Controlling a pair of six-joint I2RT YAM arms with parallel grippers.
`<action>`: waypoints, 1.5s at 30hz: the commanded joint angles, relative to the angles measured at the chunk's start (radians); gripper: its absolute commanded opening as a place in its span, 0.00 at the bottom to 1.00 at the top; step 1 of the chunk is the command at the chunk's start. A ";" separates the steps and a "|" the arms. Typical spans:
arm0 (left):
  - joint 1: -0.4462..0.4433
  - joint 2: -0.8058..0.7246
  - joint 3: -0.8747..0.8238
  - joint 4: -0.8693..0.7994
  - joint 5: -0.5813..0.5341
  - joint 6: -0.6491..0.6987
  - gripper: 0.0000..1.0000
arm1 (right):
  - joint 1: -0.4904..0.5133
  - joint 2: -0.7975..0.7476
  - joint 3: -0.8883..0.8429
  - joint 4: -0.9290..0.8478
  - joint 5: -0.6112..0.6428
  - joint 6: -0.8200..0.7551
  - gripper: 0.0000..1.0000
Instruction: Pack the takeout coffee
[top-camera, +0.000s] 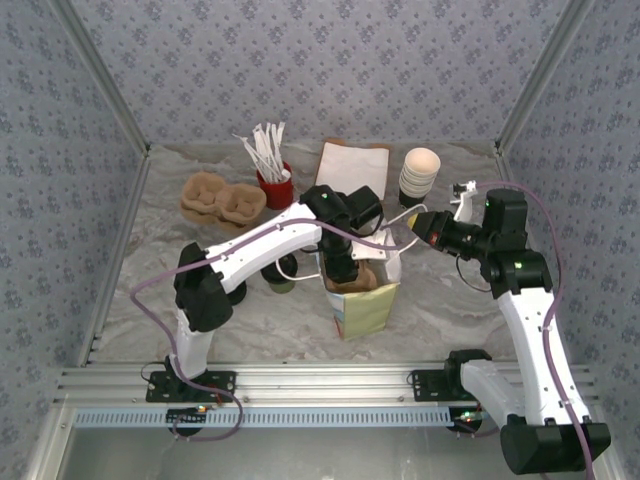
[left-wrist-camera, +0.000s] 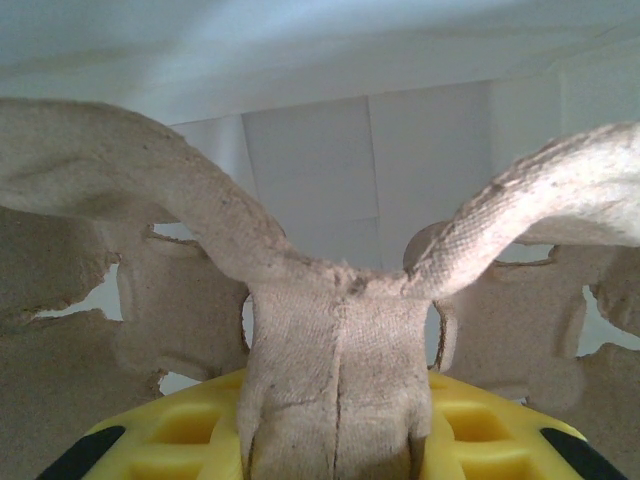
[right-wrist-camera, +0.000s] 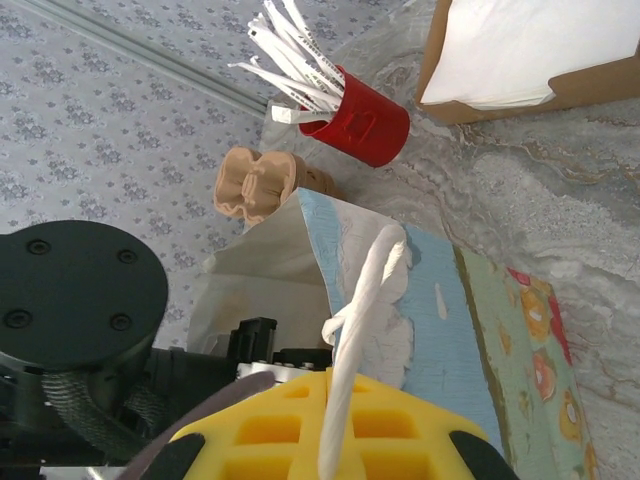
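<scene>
At table centre, over paper bag (top-camera: 368, 308) | left gripper (top-camera: 345, 268): clamped on pulp carrier (left-wrist-camera: 335, 350) | 1 o'clock of bag, right gripper (top-camera: 418, 224): pinched tight on white bag handle (right-wrist-camera: 362, 330)

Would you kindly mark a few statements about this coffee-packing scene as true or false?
1. The right gripper is shut on the handle of the bag. True.
2. The left gripper is empty. False: it grips a pulp carrier.
3. The red cup holds white sticks. True.
4. The bag lies flat on the table. False: it stands upright.
5. The cup stack sits left of the red cup. False: it is to its right, past the napkin box.
</scene>
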 joint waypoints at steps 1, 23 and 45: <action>-0.012 0.028 0.016 -0.048 -0.004 0.028 0.19 | -0.005 -0.016 0.013 -0.008 -0.014 -0.002 0.00; -0.038 0.140 0.066 -0.083 -0.024 0.037 0.22 | -0.005 -0.041 -0.029 -0.003 -0.017 0.009 0.01; -0.037 0.125 -0.118 0.071 0.003 0.050 0.25 | -0.004 -0.048 -0.025 -0.034 -0.011 -0.004 0.01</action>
